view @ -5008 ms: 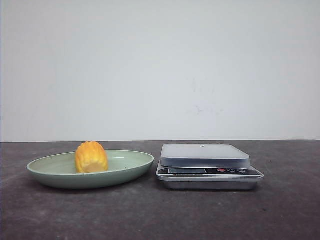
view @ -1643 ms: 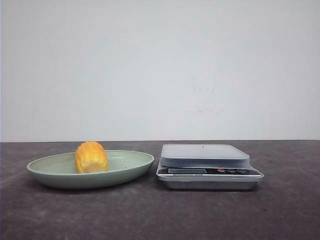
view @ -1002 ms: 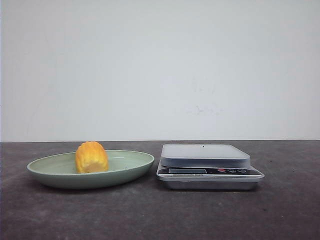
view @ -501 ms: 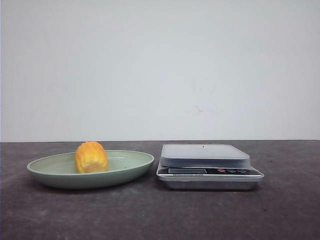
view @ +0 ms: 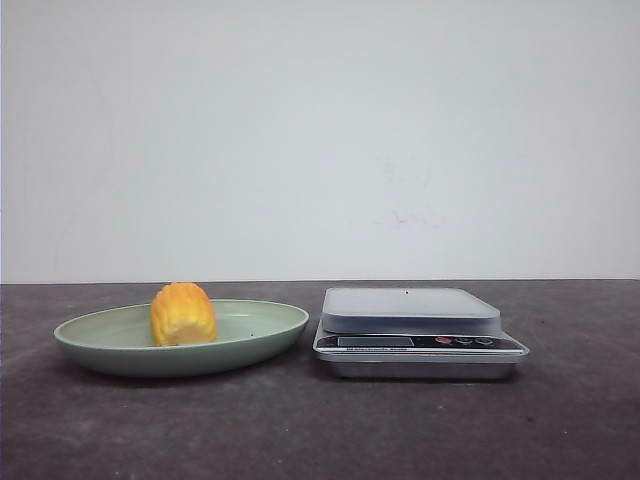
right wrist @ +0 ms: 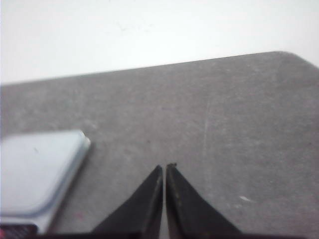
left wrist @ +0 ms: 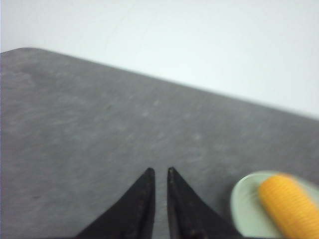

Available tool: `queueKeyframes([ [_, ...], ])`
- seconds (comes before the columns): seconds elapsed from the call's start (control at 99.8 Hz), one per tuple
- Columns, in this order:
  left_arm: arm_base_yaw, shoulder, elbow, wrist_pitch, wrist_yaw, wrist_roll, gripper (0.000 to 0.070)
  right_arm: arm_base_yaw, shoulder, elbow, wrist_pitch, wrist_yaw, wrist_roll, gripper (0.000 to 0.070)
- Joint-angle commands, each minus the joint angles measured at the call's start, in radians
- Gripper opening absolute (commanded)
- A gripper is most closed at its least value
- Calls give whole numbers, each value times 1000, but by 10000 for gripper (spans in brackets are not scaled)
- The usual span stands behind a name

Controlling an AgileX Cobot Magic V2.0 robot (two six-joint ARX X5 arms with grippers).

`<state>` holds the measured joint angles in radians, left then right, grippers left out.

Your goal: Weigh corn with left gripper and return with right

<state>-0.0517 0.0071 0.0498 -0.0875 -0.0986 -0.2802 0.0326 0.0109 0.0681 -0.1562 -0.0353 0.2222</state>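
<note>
The corn (view: pixel 183 314), a stubby yellow-orange cob, lies in the green plate (view: pixel 270 335) on the left of the table. In the left wrist view the corn (left wrist: pixel 289 204) and the plate (left wrist: pixel 246 209) show blurred, off to one side of my left gripper (left wrist: pixel 160 171). Its black fingers stand close together with a narrow gap and hold nothing. My right gripper (right wrist: pixel 165 167) is shut and empty over bare table beside the scale (right wrist: pixel 35 174). Neither gripper shows in the front view.
A silver kitchen scale (view: pixel 420 330) with a flat grey platform stands right of the plate, almost touching it. The dark grey table (view: pixel 320 430) runs back to a white wall.
In the front view the corn, plate and scale have not moved. No arm has come into that view.
</note>
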Motion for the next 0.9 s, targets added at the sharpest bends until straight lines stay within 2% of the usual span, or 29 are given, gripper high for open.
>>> queueKeyframes([
  [0.0, -2, 11, 66, 20, 16, -109, 6, 3, 23, 98, -3, -5, 78, 2],
  [0.13, -2, 103, 224, 10, 25, -158, 7, 3, 141, 284, -74, -18, 79, 2],
  [0.21, -2, 188, 341, -40, 41, -152, 7, 3, 239, 399, -101, -42, 66, 4],
  [0.24, -2, 226, 389, -61, 69, -132, 7, 4, 275, 440, -107, -50, 58, 24],
  [0.26, -2, 245, 411, -71, 87, -119, 16, 4, 297, 465, -108, -56, 56, 61],
  [0.28, -2, 270, 441, -79, 108, -101, 51, 5, 317, 489, -108, -64, 56, 120],
  [0.3, -2, 297, 469, -83, 126, -82, 117, 6, 335, 512, -107, -74, 55, 195],
  [0.341, -3, 348, 523, -92, 154, -59, 323, 10, 365, 553, -107, -92, 55, 353],
  [0.351, -3, 366, 542, -95, 166, -55, 405, 11, 372, 563, -107, -96, 55, 386],
  [0.381, -3, 401, 582, -106, 185, -49, 524, 16, 389, 590, -108, -100, 55, 451],
  [0.401, -3, 425, 607, -116, 193, -49, 555, 21, 401, 607, -108, -99, 55, 463],
  [0.461, -3, 483, 673, -151, 221, -49, 545, 31, 429, 651, -113, -103, 54, 462],
  [0.521, -8, 544, 734, -188, 252, -48, 503, 38, 458, 695, -139, -117, 51, 462],
  [0.631, -42, 653, 818, -225, 268, -39, 505, 39, 514, 765, -203, -132, 23, 462],
  [0.711, -92, 731, 858, -235, 268, -20, 505, 39, 550, 806, -252, -174, 21, 463],
  [0.891, -234, 913, 871, -237, 182, -15, 505, 46, 598, 854, -322, -195, 6, 465],
])
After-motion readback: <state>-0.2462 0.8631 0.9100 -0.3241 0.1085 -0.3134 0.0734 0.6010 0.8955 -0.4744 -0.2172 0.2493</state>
